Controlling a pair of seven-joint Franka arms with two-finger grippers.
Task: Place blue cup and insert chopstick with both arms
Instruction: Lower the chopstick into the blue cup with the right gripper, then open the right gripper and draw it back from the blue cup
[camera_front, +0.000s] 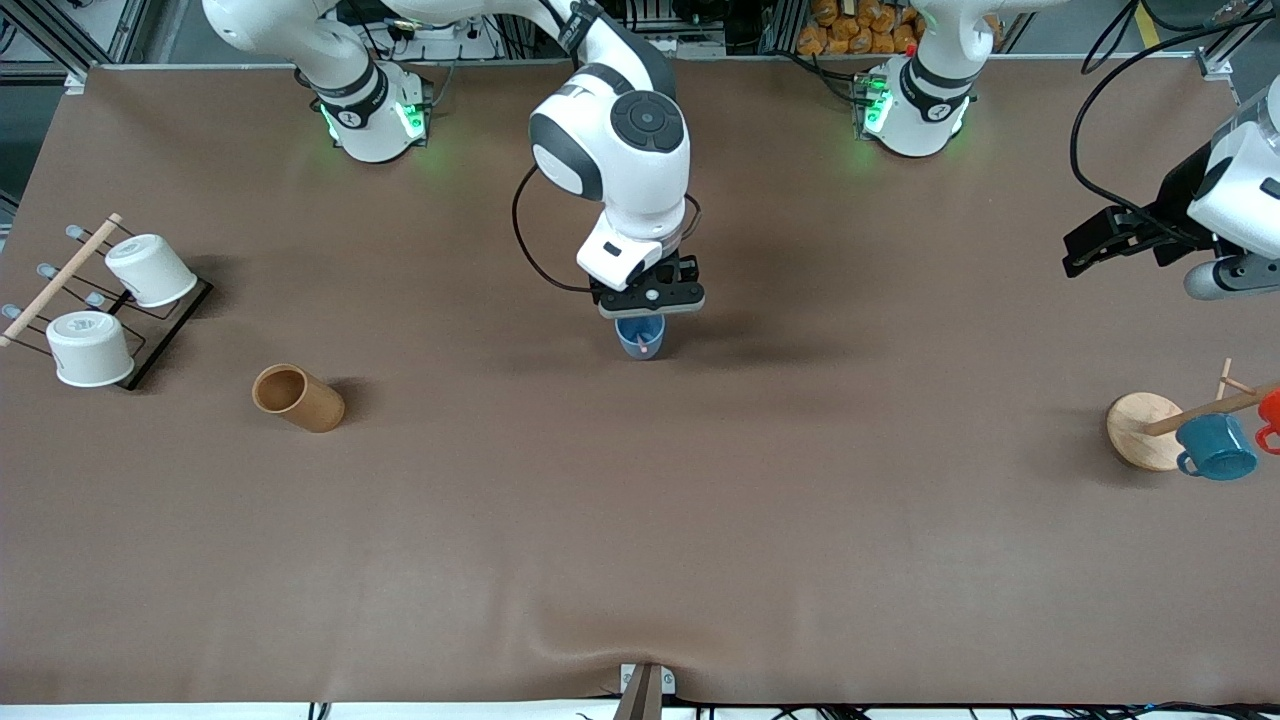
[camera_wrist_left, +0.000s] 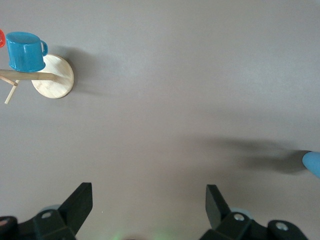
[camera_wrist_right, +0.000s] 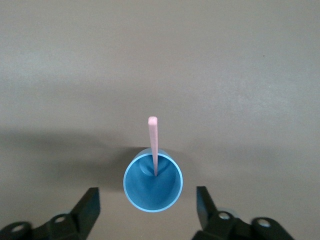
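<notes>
Brown counter (camera_front: 640, 520) before you: the blue cup (camera_front: 640, 338) stands mid-counter, the chopstick (camera_wrist_right: 153, 145) inside it. Your right end effector (camera_front: 650, 297) hovers over it, fingers spread, while your left end effector (camera_front: 1100, 243) waits spread toward its own end.

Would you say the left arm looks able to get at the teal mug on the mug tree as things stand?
Probably yes: the left claw hangs open over bare table at that end, with nothing between it and the teal mug.

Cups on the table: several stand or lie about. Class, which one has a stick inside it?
The light-blue cup under the right gripper, mid-table, holds the pink stick. The brown cup stands empty; the white cups sit on their rack.
</notes>
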